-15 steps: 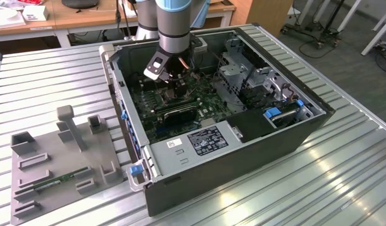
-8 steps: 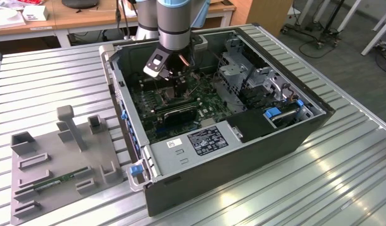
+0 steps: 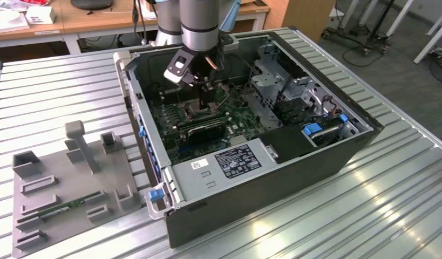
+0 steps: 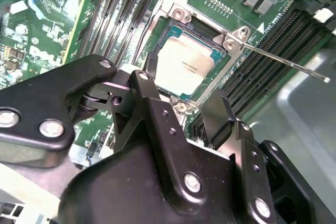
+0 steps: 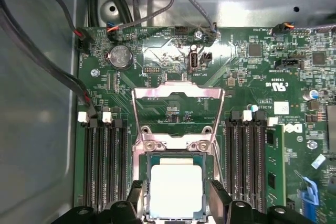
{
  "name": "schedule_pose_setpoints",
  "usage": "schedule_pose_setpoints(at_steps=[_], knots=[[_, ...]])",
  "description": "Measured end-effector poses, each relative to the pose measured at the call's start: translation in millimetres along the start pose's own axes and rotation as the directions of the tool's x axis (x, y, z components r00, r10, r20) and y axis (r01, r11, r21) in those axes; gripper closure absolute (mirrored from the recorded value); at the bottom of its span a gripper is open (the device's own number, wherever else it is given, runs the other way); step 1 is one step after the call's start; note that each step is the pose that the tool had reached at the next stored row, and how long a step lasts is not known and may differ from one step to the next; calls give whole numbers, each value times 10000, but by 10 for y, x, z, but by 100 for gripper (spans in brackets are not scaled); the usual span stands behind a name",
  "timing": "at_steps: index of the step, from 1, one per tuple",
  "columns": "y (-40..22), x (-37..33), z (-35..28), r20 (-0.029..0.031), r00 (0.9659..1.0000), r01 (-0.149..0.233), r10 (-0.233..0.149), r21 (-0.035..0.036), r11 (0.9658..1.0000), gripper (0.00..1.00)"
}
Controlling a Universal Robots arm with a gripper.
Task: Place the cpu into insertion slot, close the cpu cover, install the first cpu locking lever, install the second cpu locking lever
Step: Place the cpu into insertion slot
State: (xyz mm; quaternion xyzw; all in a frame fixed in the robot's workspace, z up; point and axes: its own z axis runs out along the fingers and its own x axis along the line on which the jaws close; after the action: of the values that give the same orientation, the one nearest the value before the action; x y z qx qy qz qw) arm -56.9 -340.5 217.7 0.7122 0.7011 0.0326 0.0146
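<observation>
The cpu (image 5: 176, 184) (image 4: 182, 65), a pale silvery square, lies flat in the insertion slot (image 5: 148, 161) on the green motherboard. My gripper (image 5: 177, 203) (image 4: 180, 90) hangs just above it, open. One black finger (image 5: 136, 199) stands on each side of the chip, with small gaps showing. The cpu cover (image 5: 177, 96), a silvery frame, is swung back away from the slot on its hinge. A thin locking lever (image 4: 286, 62) sticks out, raised off the board. In the exterior view the gripper (image 3: 204, 105) reaches down into the computer case (image 3: 336, 156).
Black memory slots (image 5: 102, 166) (image 5: 247, 161) flank the socket. Cables (image 5: 47, 66) run along the case wall, and a drive cage (image 3: 274, 81) stands nearby. On the slatted table at the exterior view's left sits a grey fixture (image 3: 69, 205) holding a green memory stick (image 3: 62, 208).
</observation>
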Motion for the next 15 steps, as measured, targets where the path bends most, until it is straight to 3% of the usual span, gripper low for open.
schedule_pose_setpoints(at_steps=[9, 11, 13, 14, 15], knots=[[0, 0, -4, 0, 10000, 0, 0, 0, 10000, 39], [0, 0, -4, 0, 10000, 0, 0, -1, 10000, 47], [0, 0, -5, 0, 10000, -1, 1, 0, 10000, 47], [0, 0, -7, 0, 10000, 0, 0, 0, 10000, 71], [0, 0, -8, 0, 10000, 0, 0, 0, 10000, 76]])
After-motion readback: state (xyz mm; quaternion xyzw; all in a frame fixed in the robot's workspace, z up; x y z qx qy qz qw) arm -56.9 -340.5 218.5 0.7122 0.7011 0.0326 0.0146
